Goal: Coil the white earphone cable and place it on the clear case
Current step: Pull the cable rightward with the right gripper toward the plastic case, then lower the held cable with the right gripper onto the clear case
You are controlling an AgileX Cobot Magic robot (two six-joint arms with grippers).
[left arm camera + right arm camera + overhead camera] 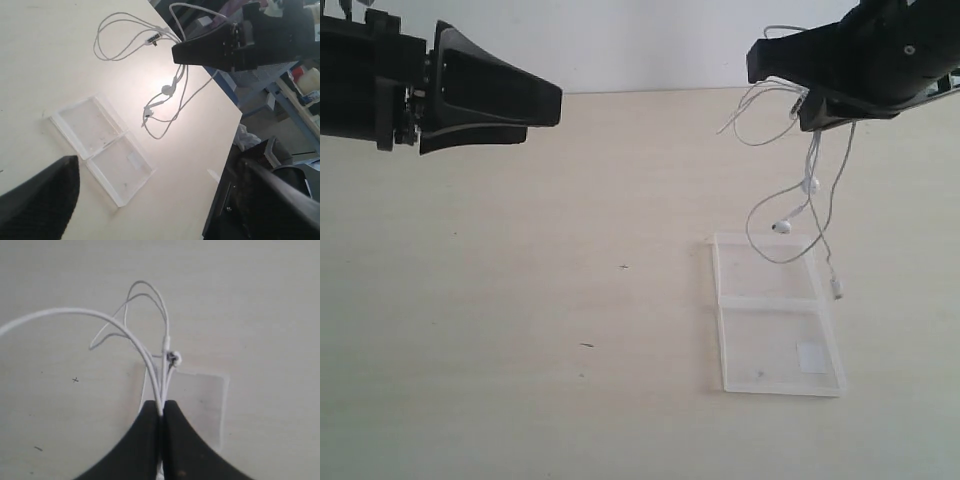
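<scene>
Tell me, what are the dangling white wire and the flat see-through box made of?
The white earphone cable looks like soft, rubbery plastic with a smooth matte finish: it droops in loose loops. The clear case is probably hard, glossy transparent plastic: the table shows through it and its edges stay straight.

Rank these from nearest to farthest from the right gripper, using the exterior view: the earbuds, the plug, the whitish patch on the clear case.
1. Earbuds of the white earphone cable, hanging just below the right gripper.
2. Plug, dangling lower, by the clear case's right edge.
3. Whitish patch, on the case half away from the gripper.
</scene>
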